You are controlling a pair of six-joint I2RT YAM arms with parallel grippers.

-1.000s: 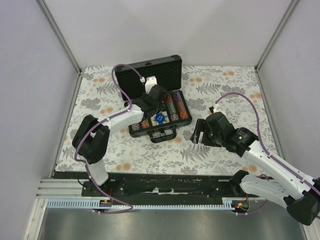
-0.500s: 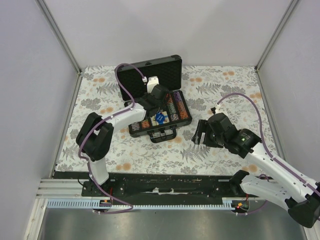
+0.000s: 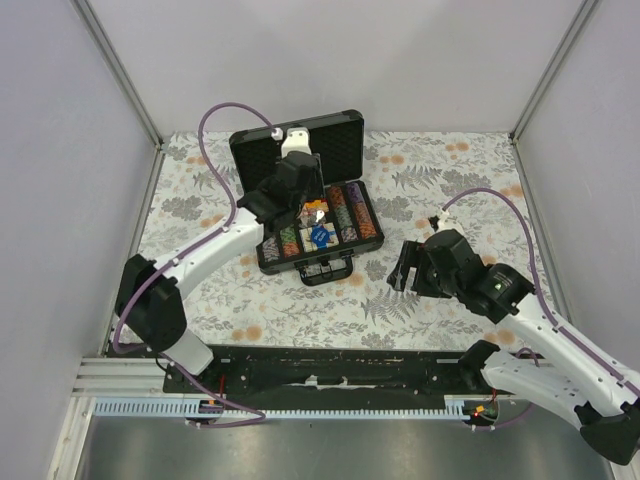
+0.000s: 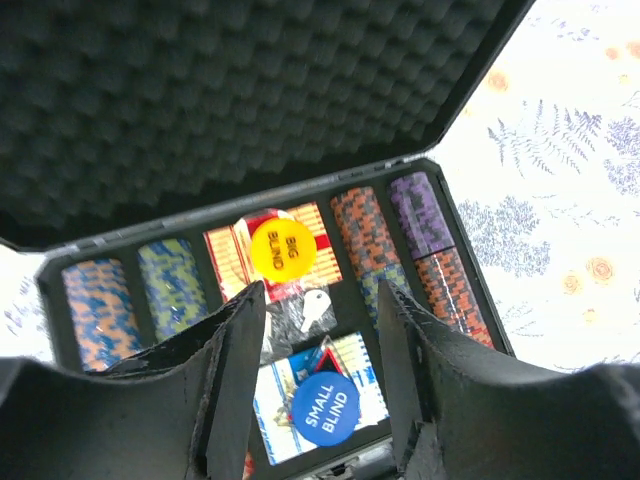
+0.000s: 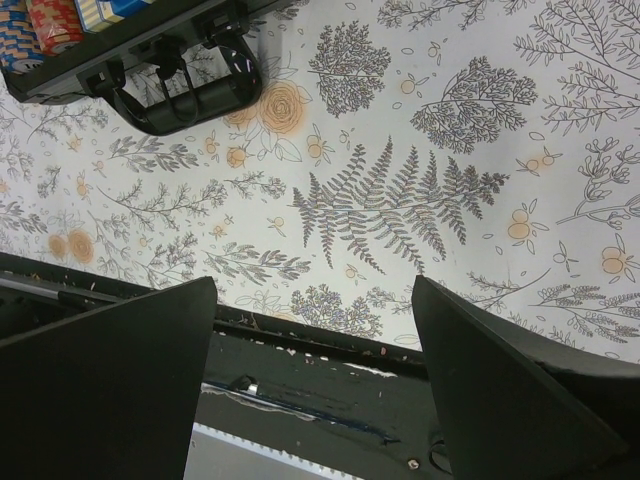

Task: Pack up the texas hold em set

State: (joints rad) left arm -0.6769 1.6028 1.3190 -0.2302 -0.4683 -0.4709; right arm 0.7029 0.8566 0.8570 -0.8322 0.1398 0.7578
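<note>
The texas hold em set is a black case (image 3: 336, 144) lying open, its foam lid (image 4: 230, 90) upright at the back. Rows of striped chips (image 4: 362, 228) fill the tray. A yellow BIG BLIND button (image 4: 283, 247) rests on the red deck (image 4: 230, 262). A blue SMALL BLIND button (image 4: 325, 407) rests on the blue deck (image 4: 272, 402), with a small key (image 4: 318, 304) between the decks. My left gripper (image 4: 320, 350) hovers open above the middle compartments, holding nothing. My right gripper (image 3: 402, 265) stands open over the cloth right of the case, near its handle (image 5: 190, 88).
A floral cloth (image 3: 440, 190) covers the table. Grey walls with metal posts close in the left, back and right. The black base rail (image 5: 330, 370) runs along the near edge beneath my right gripper.
My left gripper has opened and lifted up and back from the tray, leaving the yellow button on the red deck. The right arm has drifted slightly right.
</note>
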